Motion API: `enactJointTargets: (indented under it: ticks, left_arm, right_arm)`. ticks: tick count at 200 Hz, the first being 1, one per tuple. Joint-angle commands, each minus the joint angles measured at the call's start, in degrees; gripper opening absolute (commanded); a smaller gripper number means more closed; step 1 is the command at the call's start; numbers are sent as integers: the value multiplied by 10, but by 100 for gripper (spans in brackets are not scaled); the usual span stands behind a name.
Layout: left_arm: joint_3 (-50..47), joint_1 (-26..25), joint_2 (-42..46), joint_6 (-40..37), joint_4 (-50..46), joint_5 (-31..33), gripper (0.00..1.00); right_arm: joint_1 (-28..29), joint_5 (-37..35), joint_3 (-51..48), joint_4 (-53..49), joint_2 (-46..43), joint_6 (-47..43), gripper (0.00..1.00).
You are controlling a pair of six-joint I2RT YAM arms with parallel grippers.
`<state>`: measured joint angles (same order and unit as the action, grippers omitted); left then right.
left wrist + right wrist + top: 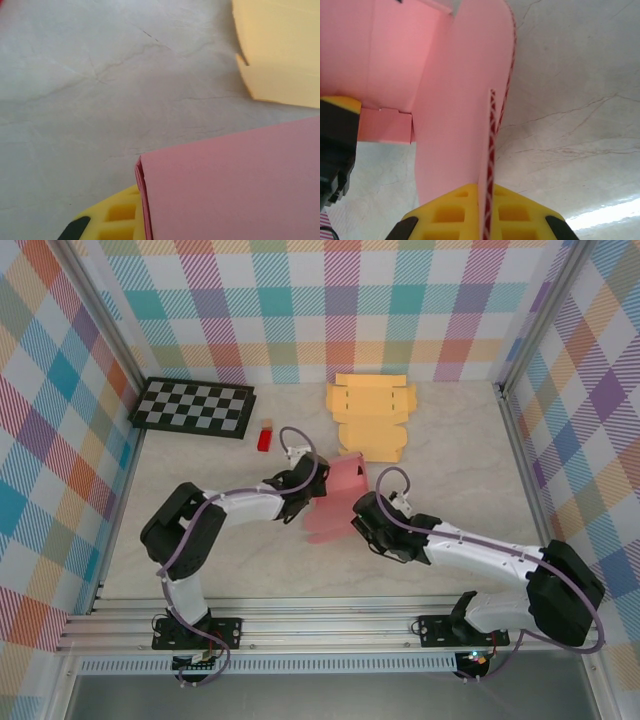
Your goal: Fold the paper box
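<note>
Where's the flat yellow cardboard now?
In the top view, the yellow cardboard lies flat at the far side of the table, just beyond the pink box.

Bright even light, soft shadows, glare patch on table (pixel 607 216), blurred close foreground.

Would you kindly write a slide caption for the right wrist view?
Right gripper shut on an edge of the pink paper box above the table.

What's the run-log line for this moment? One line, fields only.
task: fold paper box | left gripper: shut on pink box | right gripper: shut on pink box panel | yellow box blank: flat, untouched
</note>
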<state>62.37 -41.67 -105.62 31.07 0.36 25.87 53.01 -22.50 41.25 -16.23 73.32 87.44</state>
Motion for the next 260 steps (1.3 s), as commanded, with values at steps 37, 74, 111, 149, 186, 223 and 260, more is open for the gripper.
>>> enactJointTargets:
  ticks: [37, 74, 111, 149, 186, 223, 260]
  left_arm:
    - [52, -20, -58, 23, -157, 175, 0]
    - [96, -7, -86, 12, -210, 156, 0]
    - [53, -4, -56, -77, -99, 133, 0]
    - [-27, 6, 9, -173, 30, 88, 0]
    - [-129, 9, 74, -273, 211, 20, 0]
    - [-226, 9, 83, -373, 407, -55, 0]
    - [-258, 9, 66, -406, 500, -63, 0]
  right_arm:
    - [35, 33, 41, 12, 32, -5, 0]
    - [37, 15, 39, 6, 5, -13, 0]
    - [36, -7, 20, -46, -31, -20, 25]
    - [-19, -24, -26, -132, -159, -127, 44]
    - [-91, -1, -11, -159, -255, -321, 67]
    - [-170, 130, 95, -108, -140, -506, 76]
    - [-180, 205, 189, -54, 28, -544, 63]
